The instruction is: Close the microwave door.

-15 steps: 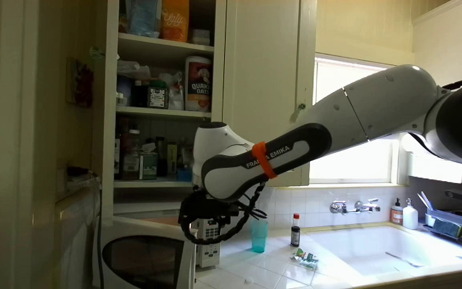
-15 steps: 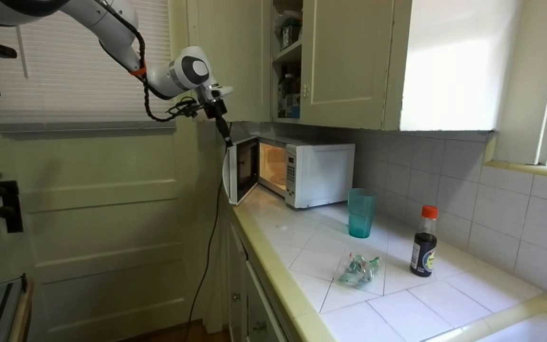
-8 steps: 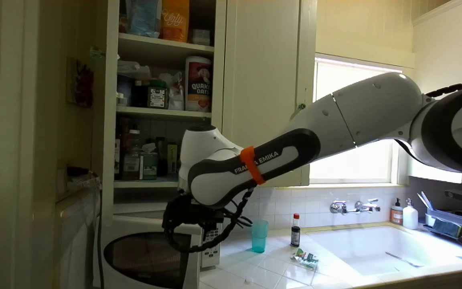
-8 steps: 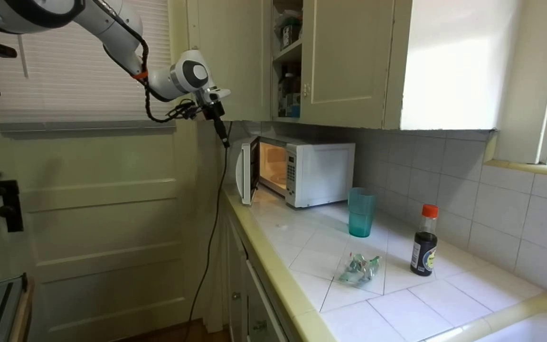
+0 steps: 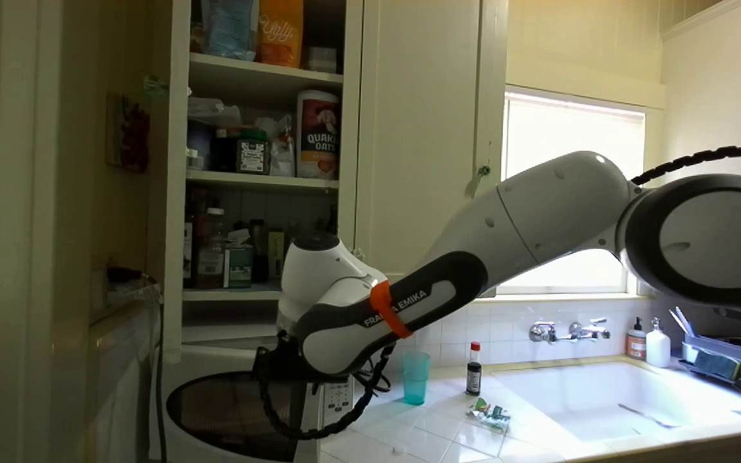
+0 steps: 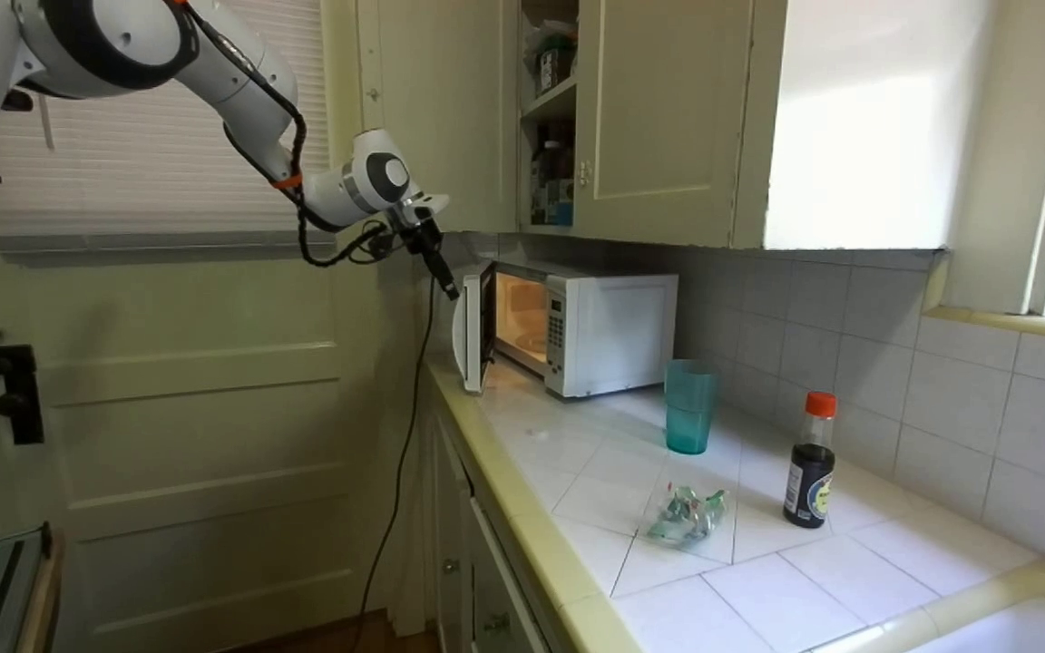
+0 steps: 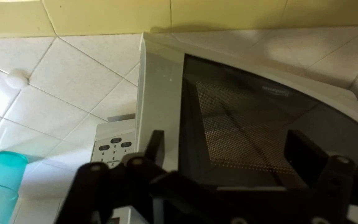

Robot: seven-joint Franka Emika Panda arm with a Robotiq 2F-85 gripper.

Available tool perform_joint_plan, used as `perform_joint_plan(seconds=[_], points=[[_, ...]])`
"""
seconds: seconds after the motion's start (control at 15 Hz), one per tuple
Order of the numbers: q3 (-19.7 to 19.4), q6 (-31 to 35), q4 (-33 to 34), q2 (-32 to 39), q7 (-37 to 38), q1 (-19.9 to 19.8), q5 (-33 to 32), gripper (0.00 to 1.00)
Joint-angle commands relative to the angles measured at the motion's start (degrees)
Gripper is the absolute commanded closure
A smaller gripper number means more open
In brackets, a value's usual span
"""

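On the tiled table point(image 6: 568, 494), a red-capped bottle point(image 6: 810, 467) holds dark liquid point(image 6: 813, 455). The microwave door point(image 7: 238, 115) — white-framed, mesh-windowed — stands open on the lit microwave point(image 6: 622, 331), the claw point(image 7: 225, 143) spread wide beside it.

I am in a kitchen: a white sink point(image 5: 563, 389) below wall-mounted taps point(image 5: 580, 330), a microwave point(image 6: 624, 331) on a white-tiled desk point(image 6: 577, 462), and a Quaker Oats canister point(image 5: 318, 138) in an open cupboard point(image 5: 261, 180).
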Motion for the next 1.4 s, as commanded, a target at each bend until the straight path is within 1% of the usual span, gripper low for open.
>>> perform_joint_plan(seconds=[0.0, 0.13, 0.27, 0.33, 0.4, 0.47, 0.53, 0.67, 0.73, 0.8, 0.87, 1.0, 1.13, 1.27, 1.33], points=[[-3.8, -0.1, 5.6, 5.3, 1.1, 2.3, -4.8, 0.00], [-5.9, -1.4, 8.3, 7.7, 0.2, 2.8, -7.0, 0.00], [-6.4, -2.6, 12.1, 10.8, -3.9, 1.4, -6.8, 0.00], [-4.4, -1.6, 13.9, 12.1, -8.7, -0.6, -3.4, 0.00], [0.2, 0.8, 14.4, 12.9, -15.2, -4.1, 1.2, 0.00], [-5.5, -0.1, 10.2, 9.7, -8.0, 0.7, -2.3, 0.00], [-4.3, 0.4, 11.5, 10.7, -11.6, -0.5, 0.1, 0.00], [-3.2, 0.5, 13.0, 11.8, -14.3, -1.6, 1.8, 0.00], [-4.8, 0.4, 13.5, 11.9, -13.0, -0.4, -0.5, 0.00], [-5.6, 1.2, 13.9, 12.1, -12.7, -0.2, -0.9, 0.00], [-7.9, 1.3, 14.6, 12.3, -11.1, 0.9, -2.6, 0.00], [-10.8, 1.5, 16.3, 13.1, -9.3, 1.9, -4.6, 0.00], [-12.0, 0.3, 19.5, 14.8, -11.4, 1.4, -5.4, 0.00], [-11.3, 1.0, 23.2, 17.2, -15.1, -0.5, -3.9, 0.00], [-11.6, 0.3, 25.3, 18.4, -16.3, -0.9, -3.6, 0.00]])
